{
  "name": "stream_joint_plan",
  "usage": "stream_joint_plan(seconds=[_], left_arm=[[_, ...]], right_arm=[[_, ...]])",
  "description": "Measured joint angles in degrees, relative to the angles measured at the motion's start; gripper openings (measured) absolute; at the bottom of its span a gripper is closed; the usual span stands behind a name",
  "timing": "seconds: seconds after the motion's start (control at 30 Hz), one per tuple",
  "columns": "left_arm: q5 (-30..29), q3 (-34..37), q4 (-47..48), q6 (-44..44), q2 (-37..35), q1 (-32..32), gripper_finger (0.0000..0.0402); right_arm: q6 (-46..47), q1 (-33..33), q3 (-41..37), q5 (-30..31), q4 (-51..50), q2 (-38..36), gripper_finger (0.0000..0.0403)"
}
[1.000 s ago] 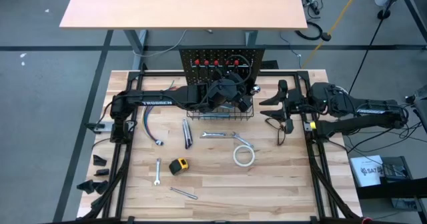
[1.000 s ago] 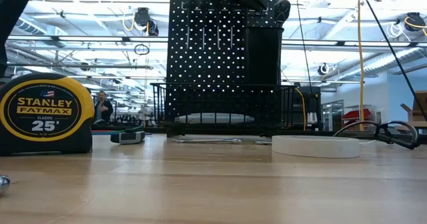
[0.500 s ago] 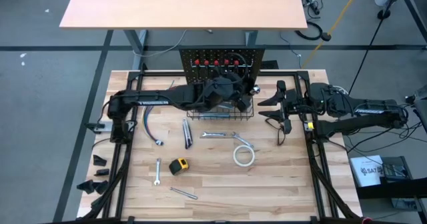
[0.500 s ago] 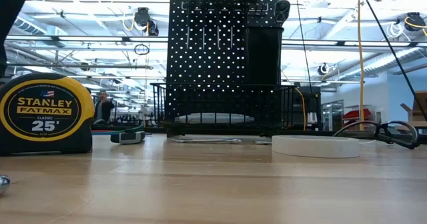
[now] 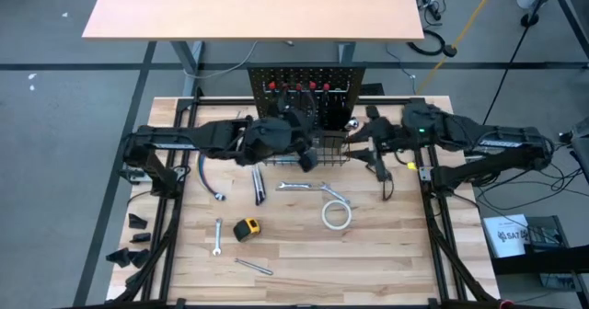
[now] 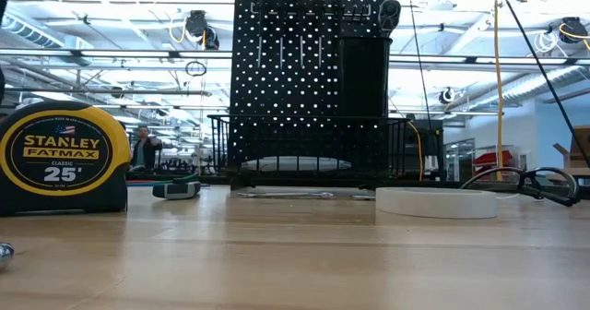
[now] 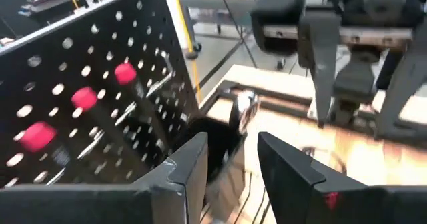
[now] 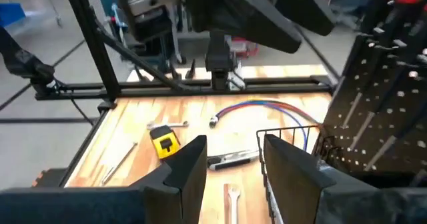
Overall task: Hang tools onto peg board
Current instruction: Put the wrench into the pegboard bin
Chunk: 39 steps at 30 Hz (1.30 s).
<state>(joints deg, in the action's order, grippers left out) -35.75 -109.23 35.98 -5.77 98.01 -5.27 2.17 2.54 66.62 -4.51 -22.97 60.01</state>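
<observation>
From table height the yellow-and-black tape measure [image 6: 63,158] shows the only print that reads plainly. On its round black face stands "STANLEY", with "FATMAX" right under it in black letters. Below that comes a small word, "CLASSIC", and then a big "25'" at the bottom of the disc. A tiny flag mark and a curved line of small print sit along the top of the disc, too small to make out. From above, the same tape measure lies on the wooden table top [image 5: 294,254] and its lettering cannot be read there.
</observation>
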Motion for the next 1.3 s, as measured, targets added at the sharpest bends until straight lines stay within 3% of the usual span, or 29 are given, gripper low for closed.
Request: stream_joint_plan(seconds=[0.2, 0.47, 0.67, 0.87, 1.03, 1.3], left_arm=[[-4.77, 2.95, 7.0, -2.22, -4.3, -4.82, 0.0135], [-5.7, 20.62, 8.9, -14.02, -18.51, -11.8, 0.0135], [-1.19, 35.56, 14.14, -29.17, -28.72, -18.37, 0.0135], [5.66, 48.24, 14.83, -38.87, -34.5, -23.96, 0.0135], [10.29, 55.36, 16.9, -43.4, -37.66, -28.25, 0.0134], [20.87, 63.38, 20.16, -43.47, -38.9, -32.51, 0.0134]], right_arm=[[-0.2, -2.74, 8.3, -0.07, -2.98, 10.05, 0.0144], [-0.45, -6.28, 13.71, -0.07, -2.8, 19.03, 0.0144], [1.81, -8.1, 13.83, 0.02, -0.61, 24.43, 0.0143], [4.65, -9.85, 13.81, 0.04, 3.77, 30.54, 0.0143], [8.07, -10.71, 13.81, 0.12, 7.7, 33.94, 0.0143], [11.43, -12.05, 13.81, 0.24, 12.28, 38.22, 0.0143]])
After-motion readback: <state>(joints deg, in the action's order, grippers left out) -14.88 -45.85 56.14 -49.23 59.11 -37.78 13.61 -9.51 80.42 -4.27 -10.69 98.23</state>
